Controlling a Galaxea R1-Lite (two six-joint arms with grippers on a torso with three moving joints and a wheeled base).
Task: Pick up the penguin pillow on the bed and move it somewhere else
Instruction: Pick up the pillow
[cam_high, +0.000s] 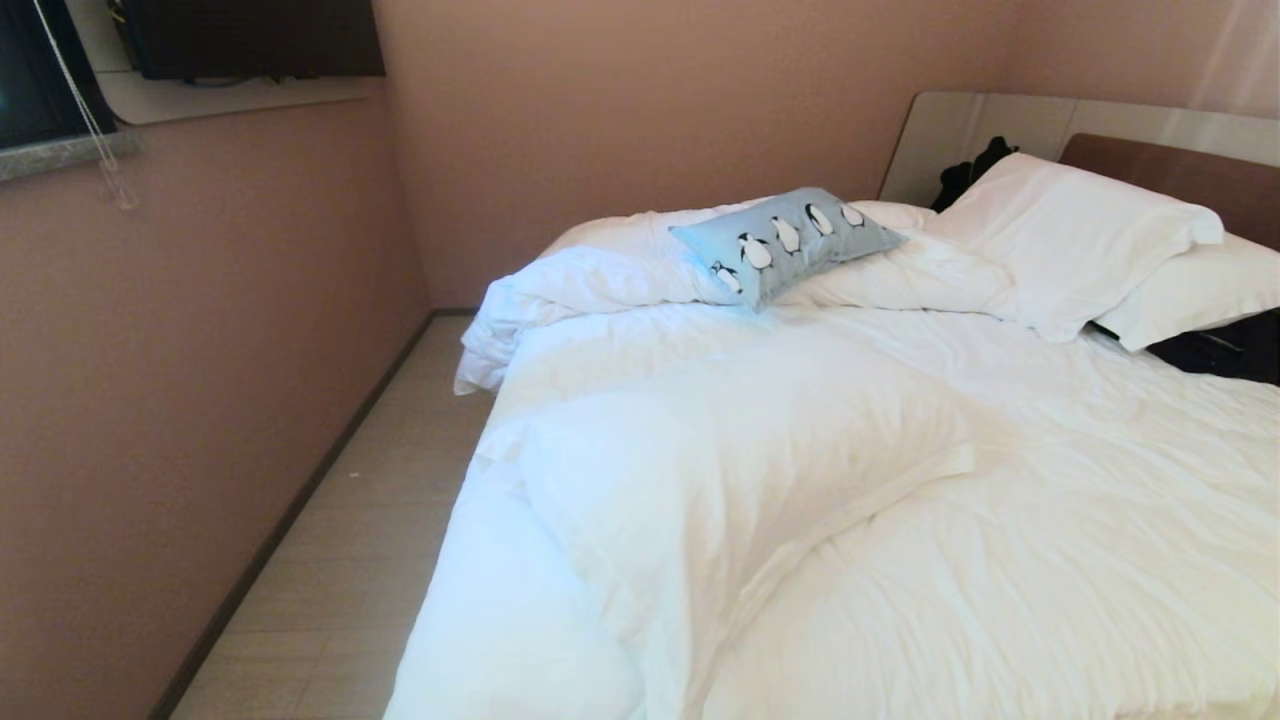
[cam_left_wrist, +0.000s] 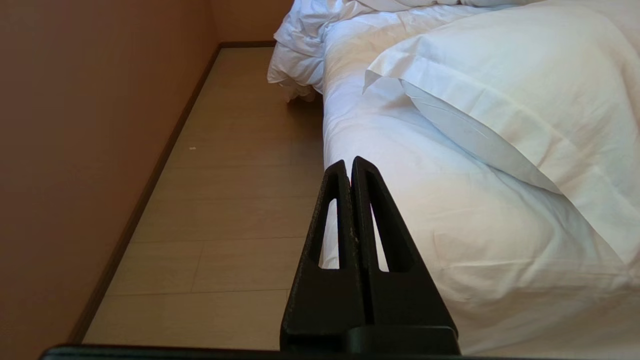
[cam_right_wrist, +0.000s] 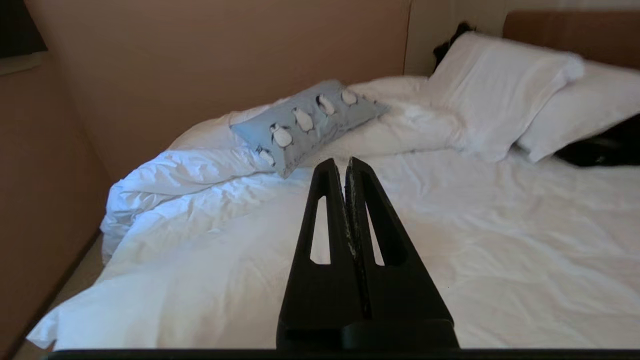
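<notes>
- The bed (cam_high: 900, 480) fills most of the head view, its rumpled white duvet (cam_high: 720, 470) heaped across the middle and bunched toward the far corner at about 11 o'clock
- The penguin pillow (cam_high: 785, 242) lies on top of the bunched duvet at about 12 o'clock in the head view, tilted, one corner lower toward the near side; a row of black-and-white penguins runs along its light-blue face; nothing grips it
- Two plain white pillows (cam_high: 1075, 235) are stacked at about 2 o'clock, leaning toward the brown headboard (cam_high: 1180, 170); a dark item (cam_high: 1225, 350) lies just under their near edge; another dark item (cam_high: 965, 175) shows behind them against the pale panel
- The right pincer (cam_right_wrist: 346, 162) shows only in its own wrist view; its two black fingers (cam_right_wrist: 327, 210) are pressed together and hold nothing; it hangs above the duvet, pointing toward the penguin pillow, apart from it
- The left pincer (cam_left_wrist: 348, 165) shows only in its wrist view; its fingers (cam_left_wrist: 332, 210) are likewise closed tight and empty; it sits low by the side of the bed, over the line where mattress edge meets the pale wood-look floor (cam_left_wrist: 225, 200)
- A pinkish-brown wall (cam_high: 180, 380) runs along the floor strip at 9 o'clock; a window ledge (cam_high: 60, 155) sits at the top corner, about 10 o'clock
</notes>
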